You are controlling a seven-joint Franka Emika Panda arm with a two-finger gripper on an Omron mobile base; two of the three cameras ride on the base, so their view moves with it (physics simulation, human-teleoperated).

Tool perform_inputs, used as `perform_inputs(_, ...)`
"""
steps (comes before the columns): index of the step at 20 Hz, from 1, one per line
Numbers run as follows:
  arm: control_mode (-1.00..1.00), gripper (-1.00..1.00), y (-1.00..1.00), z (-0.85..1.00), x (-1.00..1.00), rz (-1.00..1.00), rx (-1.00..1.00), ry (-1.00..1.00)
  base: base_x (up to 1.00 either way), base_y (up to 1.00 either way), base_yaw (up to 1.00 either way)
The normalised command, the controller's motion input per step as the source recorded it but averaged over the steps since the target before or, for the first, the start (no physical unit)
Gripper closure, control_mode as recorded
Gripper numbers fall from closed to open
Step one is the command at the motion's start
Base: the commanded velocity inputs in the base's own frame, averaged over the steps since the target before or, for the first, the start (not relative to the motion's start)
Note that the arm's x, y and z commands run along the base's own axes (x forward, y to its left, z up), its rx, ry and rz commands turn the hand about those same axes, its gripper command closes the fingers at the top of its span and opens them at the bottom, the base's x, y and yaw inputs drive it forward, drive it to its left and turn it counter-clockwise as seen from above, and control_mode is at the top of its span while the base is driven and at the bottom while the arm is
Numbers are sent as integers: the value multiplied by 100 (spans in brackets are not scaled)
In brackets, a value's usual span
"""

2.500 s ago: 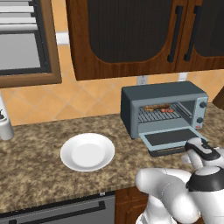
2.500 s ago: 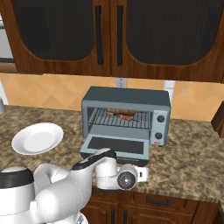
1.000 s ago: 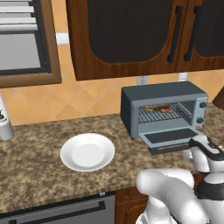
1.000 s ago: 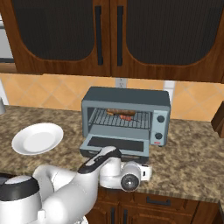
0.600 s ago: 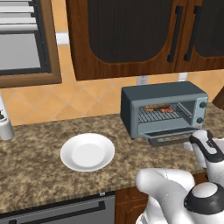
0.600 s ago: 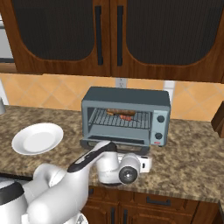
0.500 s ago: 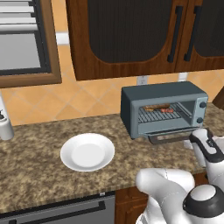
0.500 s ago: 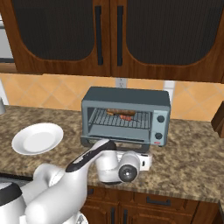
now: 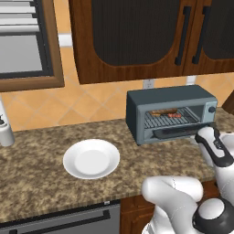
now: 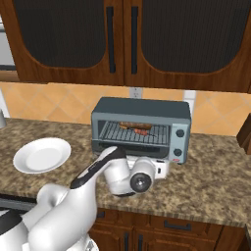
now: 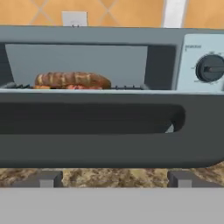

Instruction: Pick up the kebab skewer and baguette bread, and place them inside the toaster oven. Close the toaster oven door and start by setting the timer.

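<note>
- Gripper (image 11: pixel 114 178) is hanging low in front of the oven (image 9: pixel 169 98), tips spread wide, nothing lying between them, so reading as open and empty
- Door (image 11: pixel 109 131) is standing partly up, neither flat nor shut; in hand view it is lying at 12 o'clock from the tips, just beyond them
- Door's long axis is running 9 to 3 across hand view, bar handle and its dark slot following the same line; the two tips are sitting under its left and right parts, roughly square to it
- Judging the next move as pushing the door up and away toward 12 until it is meeting the frame
- Baguette (image 11: pixel 72 79) is lying on the rack inside, long axis 9 to 3, at about 11 o'clock from the gripper
- Skewer (image 11: pixel 81 87) is lying on the rack too, just beside the baguette on its front side; showing as a red strip over the door's top edge, the rest being hidden by door and loaf, so touching or not cannot be told
- Knob (image 11: pixel 210 68) is sitting at 2 o'clock on the oven's right panel, cut off at the frame edge; lower knobs are being covered by the door here, and which one is the timer cannot be told
- Whether the fingers are touching the door's underside cannot be told; in the right base view the arm is covering the contact spot
- Plate (image 9: pixel 91 158) is sitting bare on the counter (image 9: pixel 36 183), well apart at 9 o'clock from the oven
- Food looks loaded; shutting the door and setting the timer are the steps not yet done
</note>
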Motion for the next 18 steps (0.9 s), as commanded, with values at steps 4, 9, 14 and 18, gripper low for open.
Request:
perform_inputs(4,-100,-100,11,31,29,0,0,-2,0,0,0)
perform_inputs(9,-100,-100,3,18,32,0,0,0,0,0,0)
perform_inputs(14,-100,-100,1,7,28,0,0,0,0,0,0)
perform_inputs(18,-100,-100,0,6,17,0,0,0,0,0,0)
